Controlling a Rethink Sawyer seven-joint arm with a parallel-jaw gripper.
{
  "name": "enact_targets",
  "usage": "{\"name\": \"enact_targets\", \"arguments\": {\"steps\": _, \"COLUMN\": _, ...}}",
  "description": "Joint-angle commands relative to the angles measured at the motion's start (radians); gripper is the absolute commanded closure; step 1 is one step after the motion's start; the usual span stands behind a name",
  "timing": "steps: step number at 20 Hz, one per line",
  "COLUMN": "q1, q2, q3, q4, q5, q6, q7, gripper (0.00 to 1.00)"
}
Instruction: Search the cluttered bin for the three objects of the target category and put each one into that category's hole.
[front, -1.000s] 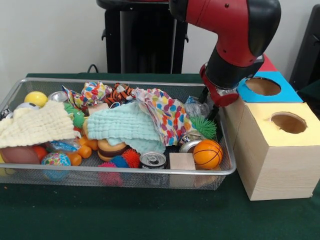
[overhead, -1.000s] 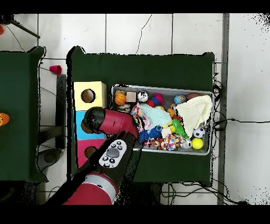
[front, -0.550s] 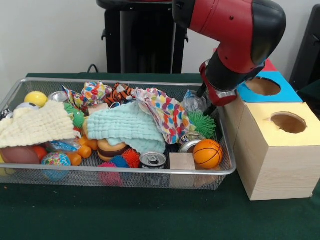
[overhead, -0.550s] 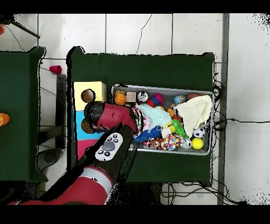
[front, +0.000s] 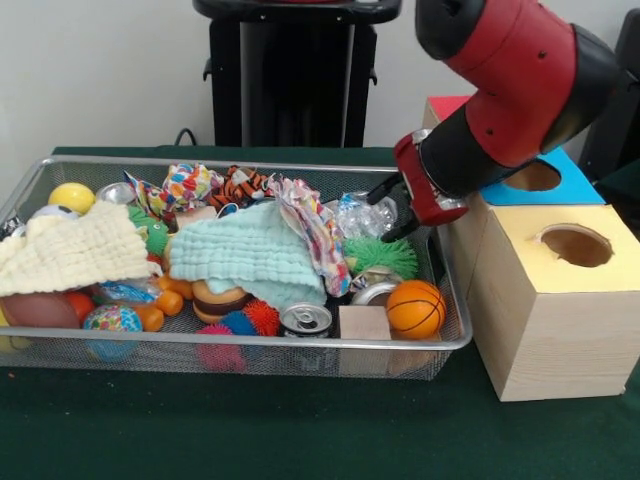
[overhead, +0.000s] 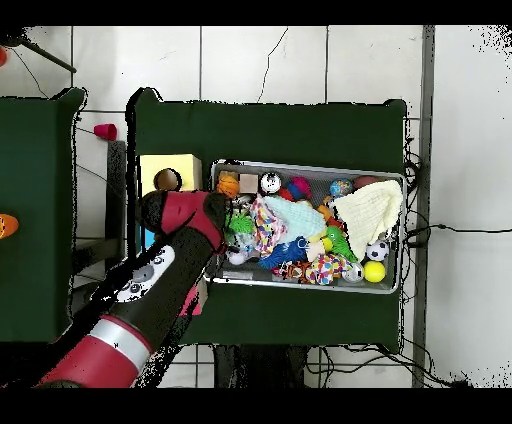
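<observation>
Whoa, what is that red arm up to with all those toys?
It is sorting. The red arm's pincer sits at the end of the wire bin nearest the wooden box with holes, right at a crinkled clear wrapper above a green spiky ball. Whether it grips anything is unclear. The rest of the clutter lies untouched.

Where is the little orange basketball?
In the front view, the small orange basketball sits in the wire mesh bin's near right corner, beside the plain wooden block and close to the yellow-topped wooden box.

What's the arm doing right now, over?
Gripper at bin's end by the boxes, on crinkly wrapper. Grasp unclear. Cloths cover much.
</observation>
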Motion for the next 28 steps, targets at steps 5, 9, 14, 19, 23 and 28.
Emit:
{"name": "enact_targets", "arguments": {"steps": 5, "q1": -0.014, "q2": 0.303, "q3": -0.003, "q4": -0.024, "q5": 0.026, "q6": -0.133, "q7": 0.357, "gripper": 0.00}}
{"name": "enact_targets", "arguments": {"steps": 9, "q1": -0.067, "q2": 0.222, "q3": 0.109, "q4": 0.058, "q5": 0.071, "q6": -0.246, "q7": 0.214, "gripper": 1.00}}
{"name": "enact_targets", "arguments": {"steps": 14, "q1": -0.149, "q2": 0.122, "q3": 0.244, "q4": 0.139, "q5": 0.103, "q6": -0.312, "q7": 0.047, "gripper": 1.00}}
{"name": "enact_targets", "arguments": {"steps": 19, "q1": -0.157, "q2": 0.093, "q3": 0.247, "q4": 0.131, "q5": 0.080, "q6": -0.236, "q7": 0.055, "gripper": 1.00}}
{"name": "enact_targets", "arguments": {"steps": 23, "q1": -0.148, "q2": 0.059, "q3": 0.240, "q4": 0.143, "q5": 0.051, "q6": -0.206, "q7": 0.056, "gripper": 1.00}}
{"name": "enact_targets", "arguments": {"steps": 28, "q1": -0.165, "q2": 0.000, "q3": 0.263, "q4": 0.176, "q5": 0.028, "q6": -0.212, "q7": -0.006, "gripper": 1.00}}
